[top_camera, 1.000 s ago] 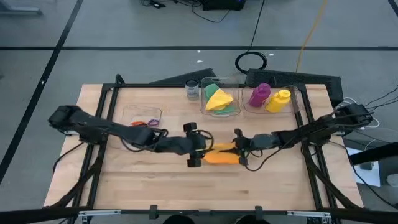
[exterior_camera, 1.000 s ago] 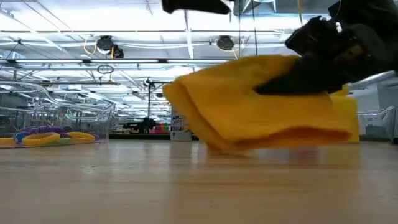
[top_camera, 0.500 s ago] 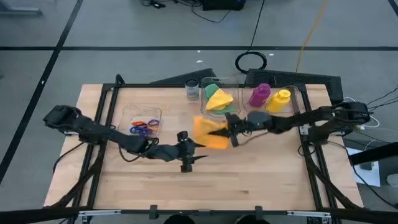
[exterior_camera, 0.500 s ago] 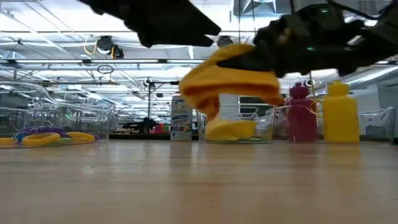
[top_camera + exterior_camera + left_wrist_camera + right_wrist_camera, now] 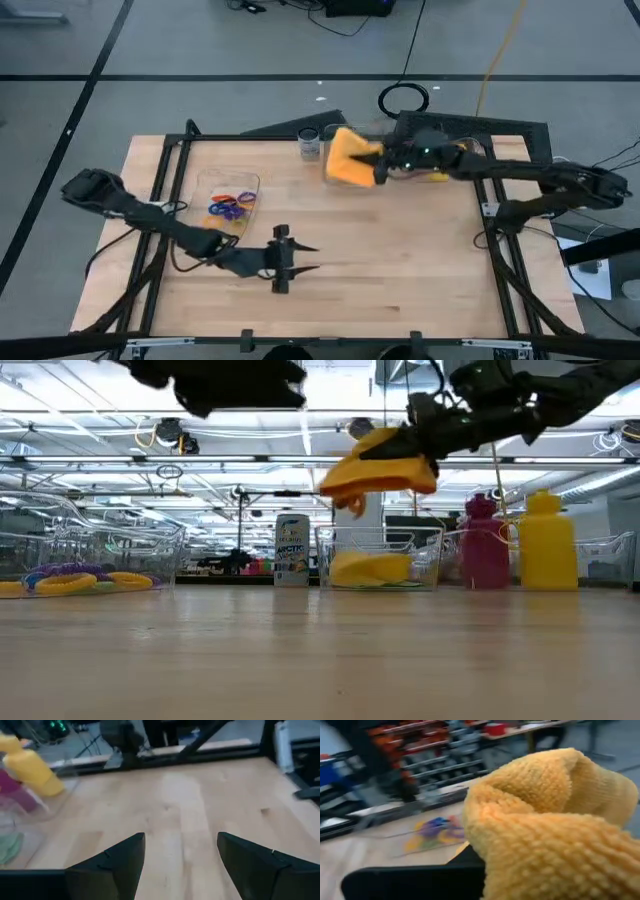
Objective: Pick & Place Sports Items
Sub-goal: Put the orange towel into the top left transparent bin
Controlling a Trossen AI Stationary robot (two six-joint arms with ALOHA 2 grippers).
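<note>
Above the clear box, right pincer clamps the orange cloth.

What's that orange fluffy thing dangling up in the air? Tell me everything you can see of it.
It is the orange cloth, soft, with a nubbly knitted-looking weave, bunched into loose folds. The right gripper is shut on it, pinching one side so the rest droops. It hangs clear of the table, above the clear box at the far side that already holds a yellow cloth on a green one. Nothing else touches it.
</note>
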